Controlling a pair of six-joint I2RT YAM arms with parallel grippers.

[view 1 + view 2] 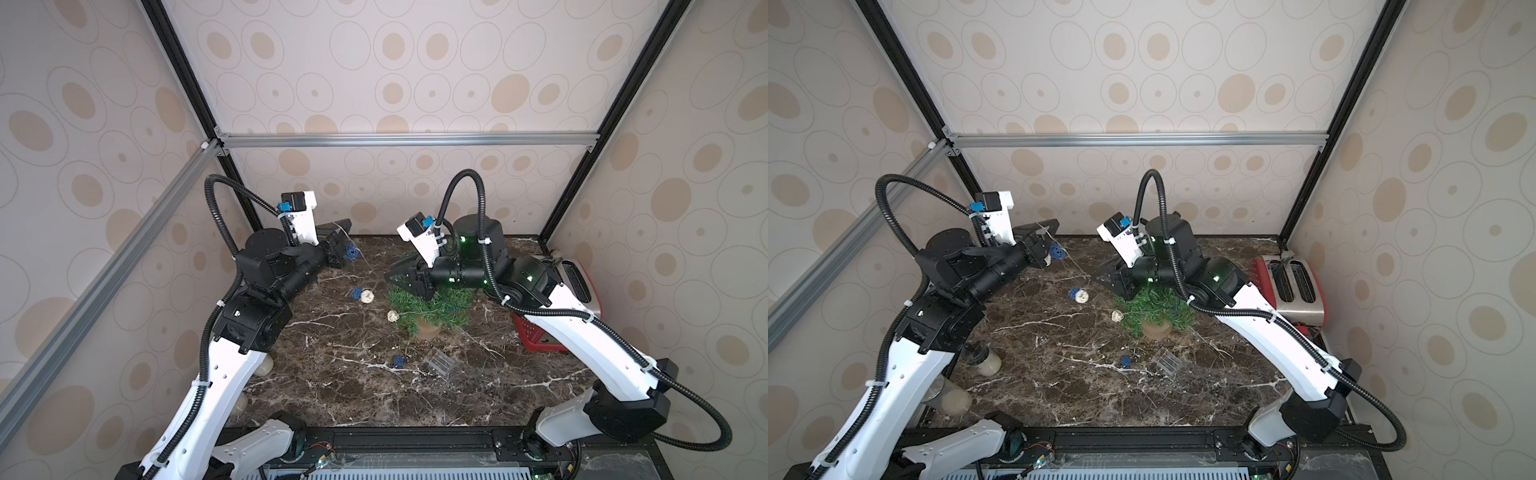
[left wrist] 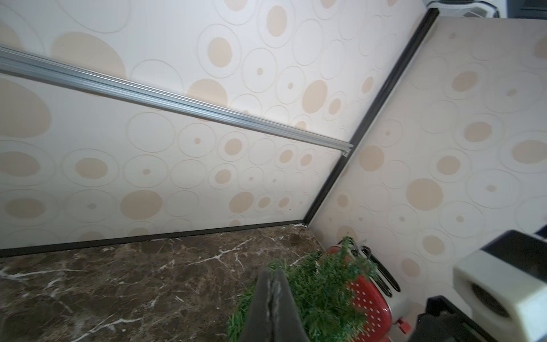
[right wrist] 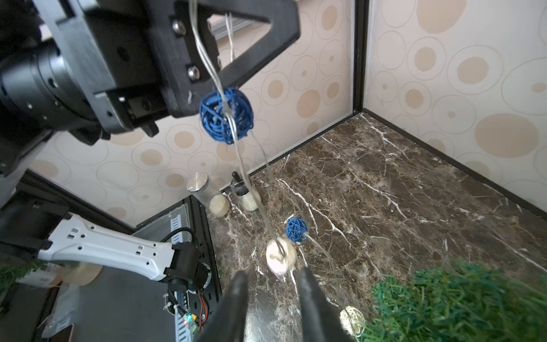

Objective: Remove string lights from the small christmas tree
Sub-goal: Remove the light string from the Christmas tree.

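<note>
Right wrist, thin-wired string lights (image 3: 226,115), blue, cream

Light: bright, even and diffuse in all views; source not in view
Shadows: soft, faint on the dark marble tabletop (image 1: 374,395)
Glare: mild sheen on the aluminium rail (image 2: 177,103)
Edges: both top views stretch wide-angle toward the corners
Right wrist focus: right gripper (image 3: 271,271) and small christmas tree (image 3: 458,302) blurred; string lights (image 3: 226,115) sharper
Left wrist focus: left gripper (image 2: 270,272) blurred, wall (image 2: 118,177) sharp
</note>
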